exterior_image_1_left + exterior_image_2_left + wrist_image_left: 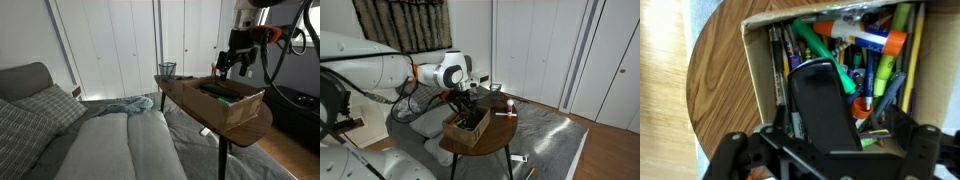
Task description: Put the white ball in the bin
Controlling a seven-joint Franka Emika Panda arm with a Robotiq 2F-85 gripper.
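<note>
My gripper point(232, 64) hangs open just above the wide cardboard box point(240, 108) on the round wooden table; it also shows in an exterior view point(467, 101). In the wrist view my fingers point(830, 142) spread wide over the box's contents: several coloured markers point(855, 55) and a flat black object point(822, 100). The small dark mesh bin point(167, 69) stands at the table's far end, apart from the gripper. I cannot make out the white ball in any view.
The round wooden table point(190, 100) stands beside a grey couch or bed with cushions point(45, 110) and a teal cloth point(125, 105). A marker point(504, 112) lies on the table point(498, 135) beside the box. White closet doors are behind.
</note>
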